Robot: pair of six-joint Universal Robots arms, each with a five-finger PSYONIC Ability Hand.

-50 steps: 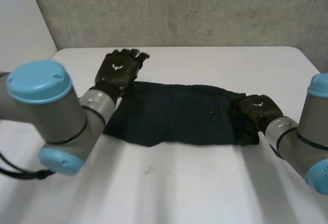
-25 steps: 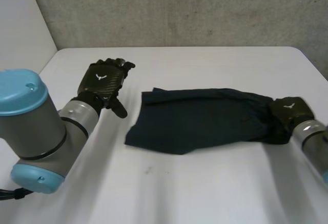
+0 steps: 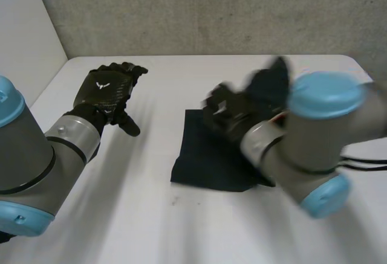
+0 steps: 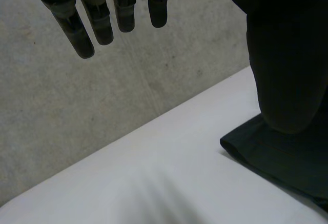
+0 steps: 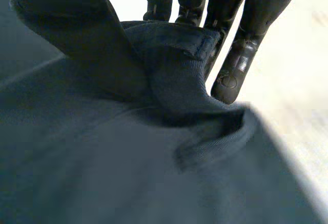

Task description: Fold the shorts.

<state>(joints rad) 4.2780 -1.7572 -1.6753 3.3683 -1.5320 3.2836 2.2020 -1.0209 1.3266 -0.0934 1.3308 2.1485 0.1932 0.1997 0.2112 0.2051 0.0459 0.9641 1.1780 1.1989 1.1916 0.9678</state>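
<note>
The shorts (image 3: 202,158) lie partly doubled over just right of the counter's (image 3: 121,215) middle, one edge pinched between thumb and fingers of the right robot hand (image 3: 230,112), while the left robot hand (image 3: 106,92) hovers apart near the far left corner, fingers straight and empty

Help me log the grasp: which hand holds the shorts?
The right hand: its fingers grip a raised fold of the shorts. The left hand hangs open, apart from them.

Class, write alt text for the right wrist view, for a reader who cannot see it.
The right hand pinches a bunched edge of the dark shorts between thumb and fingers. The rest spreads beneath on the white table.
</note>
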